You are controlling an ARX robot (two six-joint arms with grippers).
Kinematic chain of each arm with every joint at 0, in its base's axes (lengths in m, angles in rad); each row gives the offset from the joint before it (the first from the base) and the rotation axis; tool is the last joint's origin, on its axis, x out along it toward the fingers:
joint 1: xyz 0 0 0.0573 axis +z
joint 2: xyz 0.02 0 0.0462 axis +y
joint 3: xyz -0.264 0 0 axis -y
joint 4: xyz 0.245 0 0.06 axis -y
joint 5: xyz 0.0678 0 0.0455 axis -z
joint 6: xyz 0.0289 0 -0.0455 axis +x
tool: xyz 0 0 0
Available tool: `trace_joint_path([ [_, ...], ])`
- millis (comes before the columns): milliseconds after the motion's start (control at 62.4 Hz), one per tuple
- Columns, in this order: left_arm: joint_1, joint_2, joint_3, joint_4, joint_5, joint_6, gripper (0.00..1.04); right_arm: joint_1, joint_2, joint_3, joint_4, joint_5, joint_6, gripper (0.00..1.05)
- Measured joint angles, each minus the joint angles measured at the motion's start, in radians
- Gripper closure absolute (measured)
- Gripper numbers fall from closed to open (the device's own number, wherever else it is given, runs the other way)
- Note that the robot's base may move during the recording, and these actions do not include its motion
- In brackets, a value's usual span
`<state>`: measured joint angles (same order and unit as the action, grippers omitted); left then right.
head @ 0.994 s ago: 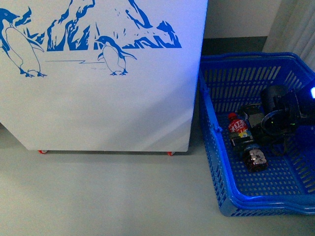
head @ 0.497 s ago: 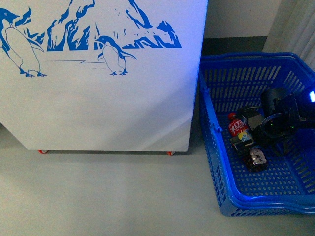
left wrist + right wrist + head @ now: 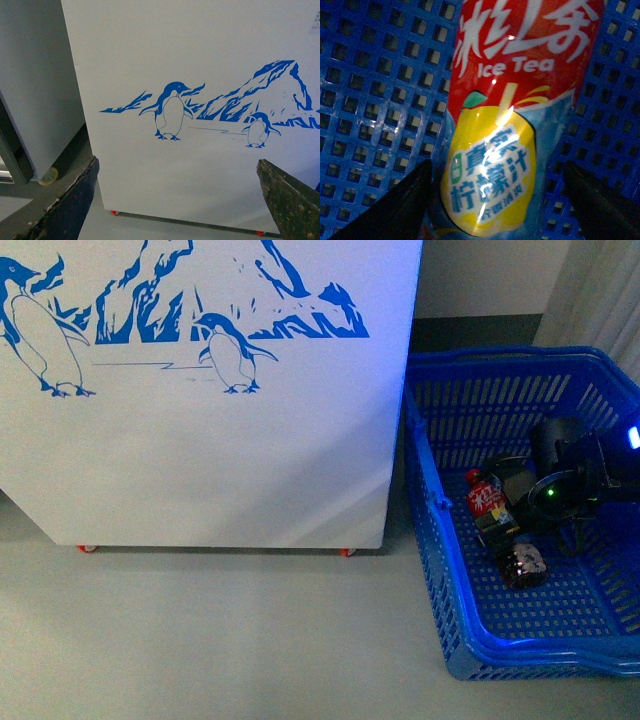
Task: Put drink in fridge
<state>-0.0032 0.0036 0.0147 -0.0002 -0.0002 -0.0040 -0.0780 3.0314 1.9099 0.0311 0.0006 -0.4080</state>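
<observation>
The left gripper (image 3: 176, 161) looks at the fridge (image 3: 200, 75). Its two fingers (image 3: 65, 200) are spread far apart with nothing between them. A grey cabinet (image 3: 30, 75) stands just beside the fridge, at 9 o'clock in that view.

In the front view the white fridge (image 3: 200, 460) fills the side from 9 to 12 o'clock. It has blue penguins (image 3: 232, 352) and mountains on it. Its small red wheels (image 3: 88, 549) sit on the grey floor (image 3: 200, 640).

A blue basket (image 3: 432, 540) sits on the floor at 3 o'clock, just beside the fridge. The drink (image 3: 488, 502) is lying down inside the basket. Its red cap points to 11 o'clock.

The right gripper (image 3: 505, 525) is down in the basket, over the middle of the drink. Up close, the drink (image 3: 515, 125) has a red, yellow and light-blue label that says "Ice Tea". One dark finger (image 3: 395, 205) is on each side of the bottle, very close to it. I cannot tell if the fingers are squeezing it or not.
</observation>
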Motion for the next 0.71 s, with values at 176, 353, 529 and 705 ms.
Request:
trace_joint_path([
  [176, 0.000, 0.000, 0.000, 0.000, 0.000, 0.000, 0.08, -0.003, 0.000, 0.000, 0.009, 0.010, 0.005, 0.63],
  [353, 0.000, 0.000, 0.000, 0.000, 0.000, 0.000, 0.08, -0.003, -0.007, -0.013, 0.023, 0.006, 0.016, 0.72],
  [529, 0.000, 0.000, 0.000, 0.000, 0.000, 0.000, 0.08, -0.002, -0.041, -0.061, 0.047, -0.002, 0.027, 0.74],
  [705, 0.000, 0.000, 0.000, 0.000, 0.000, 0.000, 0.08, -0.002, -0.102, -0.134, 0.079, -0.018, 0.043, 0.74],
])
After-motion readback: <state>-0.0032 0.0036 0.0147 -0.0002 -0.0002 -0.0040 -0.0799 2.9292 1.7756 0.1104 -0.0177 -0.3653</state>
